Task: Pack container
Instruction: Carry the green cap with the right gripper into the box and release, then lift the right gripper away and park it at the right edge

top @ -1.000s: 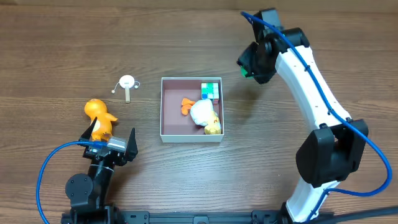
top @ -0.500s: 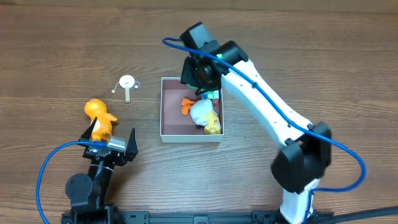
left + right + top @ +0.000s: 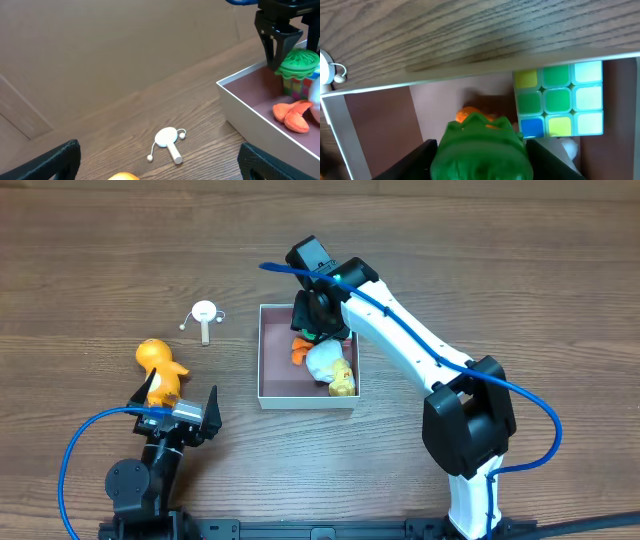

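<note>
- White cardboard walls and a dull mauve floor: the container (image 3: 278,375) (image 3: 248,111) (image 3: 379,120) lies flat near the middle of the wooden table (image 3: 100,240), the right arm reaching over its far rim.
- Inside it, a colour cube (image 3: 557,102) sits in the far right corner against the wall, showing green, yellow, blue and pale tiles.
- A white and yellow soft toy (image 3: 330,365) lies along the right wall, nearer than the cube, with an orange piece (image 3: 300,350) (image 3: 292,112) just beside it on the floor.
- The right gripper (image 3: 318,320) (image 3: 280,42) points down into the far part of the box and clamps a green toy (image 3: 480,147) (image 3: 298,62) between its fingers (image 3: 420,162); the toy is just beside the cube and above the orange piece. Whether it touches the floor cannot be told.
- To the left of the box, apart from it, a small white paddle (image 3: 204,315) (image 3: 167,140) with two beads on strings lies on the wood.
- Nearer and further left stands an orange toy figure (image 3: 160,368).
- The left gripper (image 3: 176,402) is raised well above the near left of the table, its jaws spread wide and holding nothing, the toy figure just ahead of them.
</note>
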Robot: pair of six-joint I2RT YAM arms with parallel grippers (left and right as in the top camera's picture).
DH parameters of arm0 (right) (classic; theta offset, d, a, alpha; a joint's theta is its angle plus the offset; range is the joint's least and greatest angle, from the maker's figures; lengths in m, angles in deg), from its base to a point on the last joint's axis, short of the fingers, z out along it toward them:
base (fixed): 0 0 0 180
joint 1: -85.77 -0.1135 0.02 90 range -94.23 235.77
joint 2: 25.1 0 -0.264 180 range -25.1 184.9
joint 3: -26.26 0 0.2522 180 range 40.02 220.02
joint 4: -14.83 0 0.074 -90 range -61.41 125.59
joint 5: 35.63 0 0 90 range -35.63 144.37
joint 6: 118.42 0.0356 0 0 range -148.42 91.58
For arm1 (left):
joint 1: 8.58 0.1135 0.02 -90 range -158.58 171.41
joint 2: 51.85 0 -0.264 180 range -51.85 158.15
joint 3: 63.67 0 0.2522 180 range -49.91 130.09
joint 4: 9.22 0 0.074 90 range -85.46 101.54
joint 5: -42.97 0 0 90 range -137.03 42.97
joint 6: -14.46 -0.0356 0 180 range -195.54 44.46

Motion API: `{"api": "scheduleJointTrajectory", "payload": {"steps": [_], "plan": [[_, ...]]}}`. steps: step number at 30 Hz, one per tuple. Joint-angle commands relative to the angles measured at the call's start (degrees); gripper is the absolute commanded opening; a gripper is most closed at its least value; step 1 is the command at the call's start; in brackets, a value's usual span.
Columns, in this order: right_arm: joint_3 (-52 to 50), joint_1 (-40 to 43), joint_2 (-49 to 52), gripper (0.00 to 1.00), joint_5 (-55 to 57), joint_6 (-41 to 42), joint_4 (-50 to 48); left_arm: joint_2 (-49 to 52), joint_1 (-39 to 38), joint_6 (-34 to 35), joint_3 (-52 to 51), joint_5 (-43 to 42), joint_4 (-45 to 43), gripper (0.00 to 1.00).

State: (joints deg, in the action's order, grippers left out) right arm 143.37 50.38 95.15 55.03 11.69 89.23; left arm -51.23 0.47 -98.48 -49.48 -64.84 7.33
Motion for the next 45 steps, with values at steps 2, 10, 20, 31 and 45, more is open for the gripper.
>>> {"api": "scheduleJointTrajectory", "payload": {"steps": [2,10,20,31,45], "plan": [[-0.3,-0.2,-0.4,0.71,0.8,-0.1,-1.0,-0.3,0.3,-0.2,-0.2,0.0,0.0,1.00],[1.1,-0.1,-0.4,0.73,0.8,-3.8,-0.5,-0.3,0.3,-0.2,-0.2,0.0,0.0,1.00],[36.0,5.1,-0.5,0.93,11.8,-4.1,24.1,0.0,0.3,-0.2,-0.2,0.0,0.0,1.00],[44.4,27.3,-2.7,1.00,6.8,-27.4,36.4,0.0,0.3,-0.2,-0.2,0.0,0.0,1.00],[25.4,46.6,-2.9,1.00,9.8,-31.4,36.3,0.0,0.3,-0.2,-0.2,0.0,0.0,1.00]]}}
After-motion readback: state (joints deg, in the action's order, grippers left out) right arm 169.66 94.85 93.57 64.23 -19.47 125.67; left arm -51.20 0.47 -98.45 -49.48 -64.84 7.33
